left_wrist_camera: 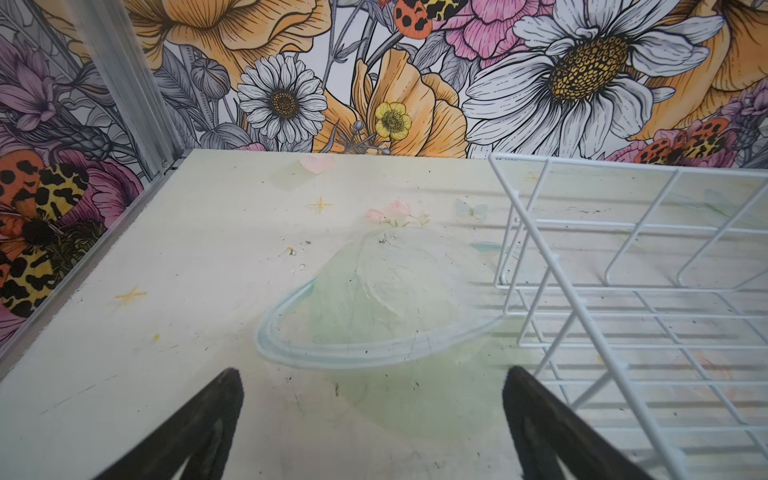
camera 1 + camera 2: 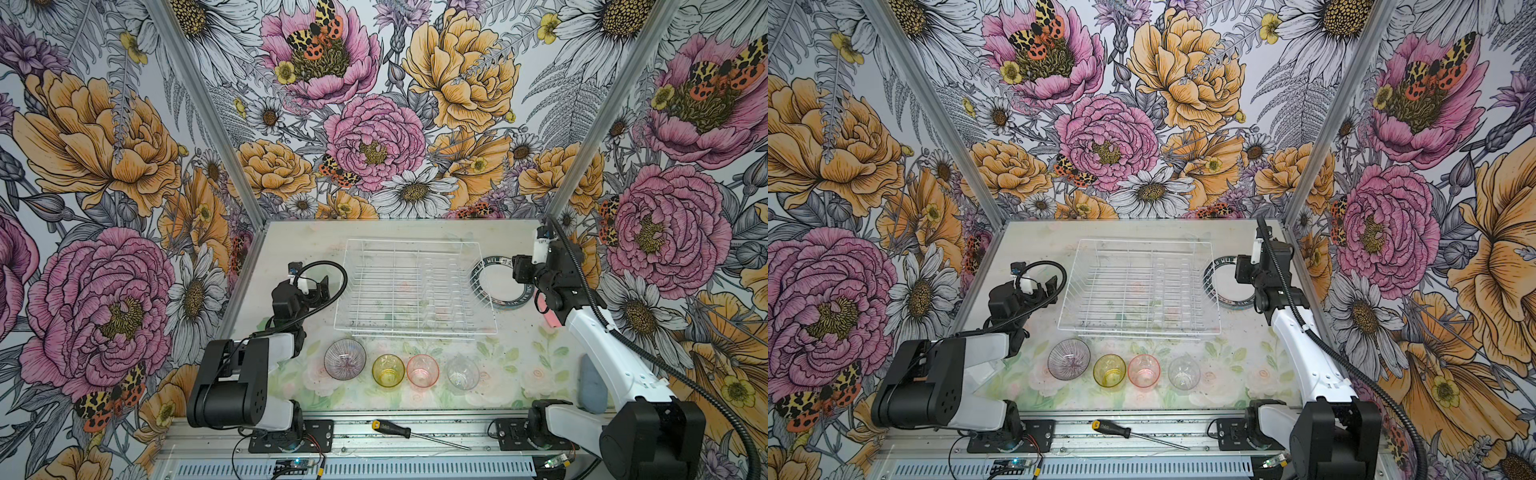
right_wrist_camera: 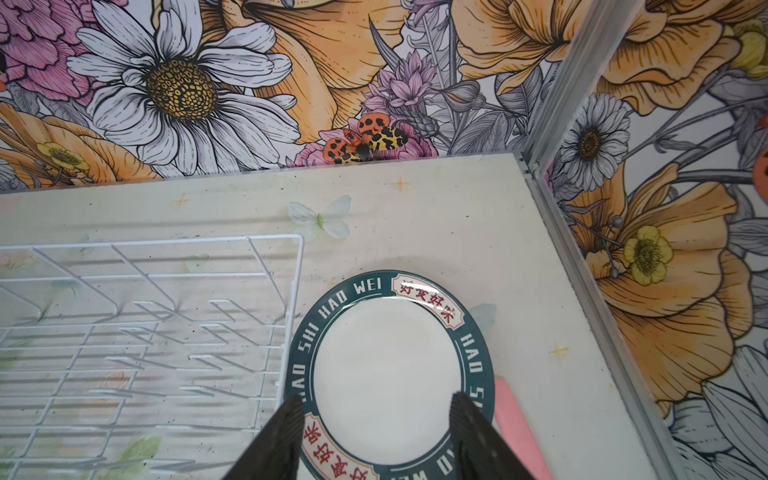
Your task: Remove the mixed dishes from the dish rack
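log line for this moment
white wire dish rack empty | right gripper open above green-rimmed white plate | left gripper open | ribbed purple bowl unloaded

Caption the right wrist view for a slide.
Open right gripper hovers over a green-rimmed plate lying flat beside the empty dish rack.

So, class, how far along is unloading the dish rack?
Done: the dish rack is empty; the bowl, yellow tumbler, pink tumbler and clear tumbler stand in a row before it, the plates lie stacked beside it. In hand: nothing; the right gripper hovers open over the plates, the left gripper open over bare table. Left: apparently nothing.
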Action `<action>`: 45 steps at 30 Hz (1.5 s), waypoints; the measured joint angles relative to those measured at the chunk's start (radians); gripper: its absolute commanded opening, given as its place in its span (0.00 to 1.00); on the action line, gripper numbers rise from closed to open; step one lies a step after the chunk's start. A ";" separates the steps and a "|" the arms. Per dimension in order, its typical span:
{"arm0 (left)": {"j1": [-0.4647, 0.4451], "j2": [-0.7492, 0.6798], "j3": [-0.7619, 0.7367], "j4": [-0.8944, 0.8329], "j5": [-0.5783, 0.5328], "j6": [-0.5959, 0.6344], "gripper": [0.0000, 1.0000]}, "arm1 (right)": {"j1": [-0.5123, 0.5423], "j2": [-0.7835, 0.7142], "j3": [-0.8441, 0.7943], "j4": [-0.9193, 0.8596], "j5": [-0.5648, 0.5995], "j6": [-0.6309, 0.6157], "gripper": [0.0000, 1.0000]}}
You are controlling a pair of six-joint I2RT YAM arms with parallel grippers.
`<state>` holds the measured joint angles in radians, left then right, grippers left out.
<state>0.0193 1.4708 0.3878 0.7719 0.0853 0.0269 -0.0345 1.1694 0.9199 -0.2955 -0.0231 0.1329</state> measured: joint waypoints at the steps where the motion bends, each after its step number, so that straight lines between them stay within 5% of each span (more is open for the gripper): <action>1: -0.001 0.032 -0.007 0.046 0.000 0.003 0.99 | -0.008 0.002 -0.011 0.015 0.003 0.002 0.58; 15: 0.011 0.083 -0.061 0.219 -0.030 -0.001 0.99 | -0.115 0.153 -0.364 0.539 0.079 0.029 0.59; 29: 0.009 0.083 -0.060 0.220 -0.030 0.003 0.99 | -0.132 0.298 -0.447 0.882 -0.017 0.076 0.65; 34: 0.009 0.083 -0.038 0.190 -0.030 0.002 0.99 | -0.072 0.322 -0.444 0.923 -0.029 0.021 0.66; 38: 0.011 0.083 -0.021 0.175 -0.040 -0.002 0.99 | 0.016 0.352 -0.511 1.072 0.070 -0.002 0.67; 40: 0.011 0.083 -0.021 0.170 -0.045 -0.002 0.99 | 0.021 0.356 -0.566 1.118 0.127 -0.003 0.75; 41: 0.011 0.083 -0.021 0.168 -0.048 -0.002 0.99 | 0.023 0.363 -0.576 1.124 0.155 -0.002 0.97; 45: 0.005 0.083 -0.021 0.167 -0.074 -0.001 0.99 | 0.031 0.372 -0.574 1.155 0.217 -0.019 0.99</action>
<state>0.0242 1.5539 0.3668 0.9386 0.0109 0.0257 -0.0036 1.5414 0.3458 0.8600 0.1940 0.1139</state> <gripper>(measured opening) 0.987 0.990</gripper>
